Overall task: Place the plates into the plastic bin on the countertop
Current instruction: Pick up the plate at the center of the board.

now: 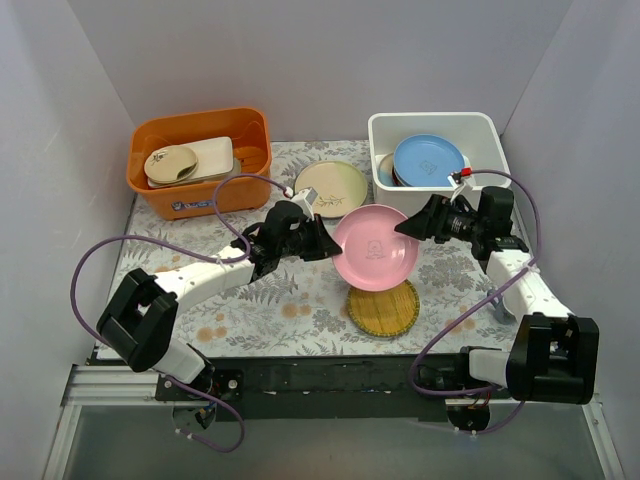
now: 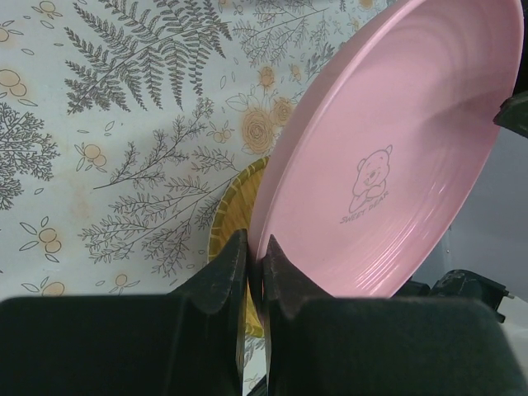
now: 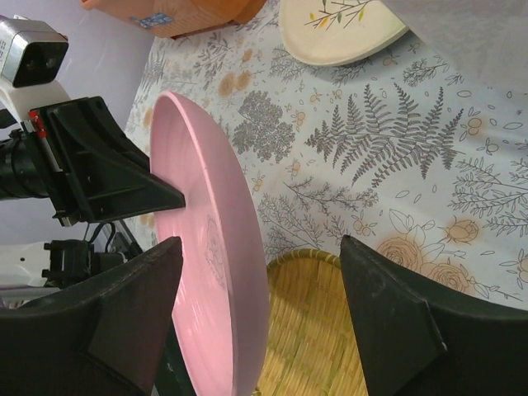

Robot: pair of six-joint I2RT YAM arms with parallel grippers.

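Pink plate (image 1: 375, 247) held tilted above the yellow plate (image 1: 383, 308).
Rim clamped in left fingers (image 2: 223, 285); right fingers (image 3: 388, 313) spread wide at the opposite edge (contact unclear).

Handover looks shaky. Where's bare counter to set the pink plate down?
Bare countertop lies front-left, between the left arm and the yellow plate. A smaller patch sits right of that plate. The centre is crowded: pink plate, left gripper, right gripper, cream plate behind.

- The left gripper (image 1: 332, 245) held the pink plate (image 1: 375, 250) by its left rim, raised above the bench (image 1: 290, 310).
- The right gripper (image 1: 408, 228) sat at its right rim.
- A yellow textured plate (image 1: 383, 312) lay beneath.
- The white bin (image 1: 480, 125) held a blue plate (image 1: 428, 158).
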